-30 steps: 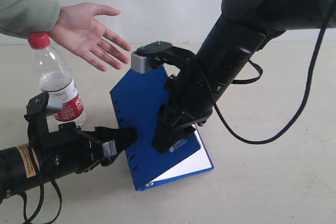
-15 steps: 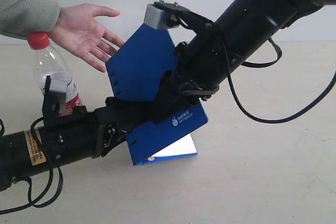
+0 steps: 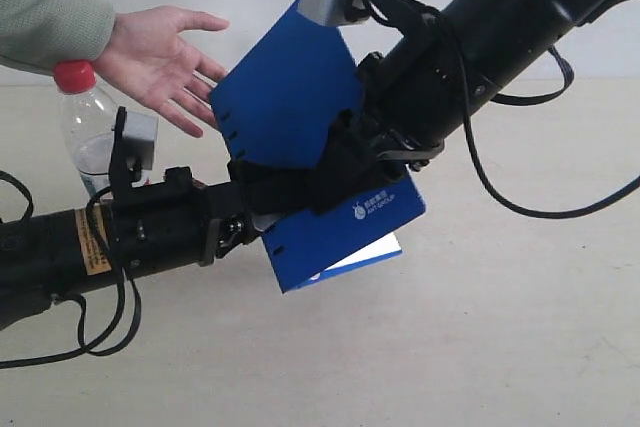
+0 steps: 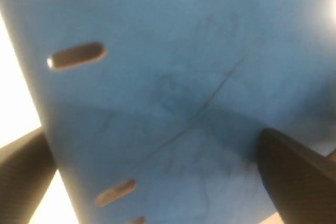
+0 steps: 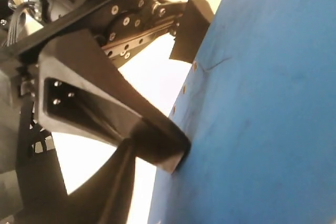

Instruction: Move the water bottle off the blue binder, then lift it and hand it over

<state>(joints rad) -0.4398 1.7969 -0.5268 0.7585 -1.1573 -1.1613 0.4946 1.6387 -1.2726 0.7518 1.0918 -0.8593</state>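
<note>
Blue binder (image 3: pixel 300 112) aloft over the pale, matt worktop (image 3: pixel 500 347), tilted steeply with one corner high, apparently so as to be offered toward the open human hand (image 3: pixel 160 47) beside its upper edge. Thin, stiff royal-blue covers, smooth apart from faint scuffs and a hairline scratch plain in the left wrist view; white pages (image 3: pixel 365 252) peeking out at the low edge. Right end effector (image 3: pixel 345 172) clamped on the binder's lower half, one black wedge-shaped finger (image 5: pixel 157 148) pressed flat on the cover, its partner seemingly behind; judged the load-bearing grip. Left end effector (image 3: pixel 258 197) up against the spine edge from the left, jaws spread wide in its own wrist view, one finger across the cover and the other out past the spine; judged a prop rather than a pinch, though actual contact not plain. Hand palm up and relaxed, ready to receive. Water bottle (image 3: pixel 85 122) upright on the worktop at far left, below that hand and behind the left arm, clear of the binder, lower half hidden by the arm and its grey wrist camera (image 3: pixel 138 142); clear ribbed plastic, probably light and easily dented, topped by a red screw cap (image 3: pixel 74 75). Oblong slots (image 4: pixel 76 55) along the spine; small white logo (image 3: pixel 375 209) near the low corner.
</note>
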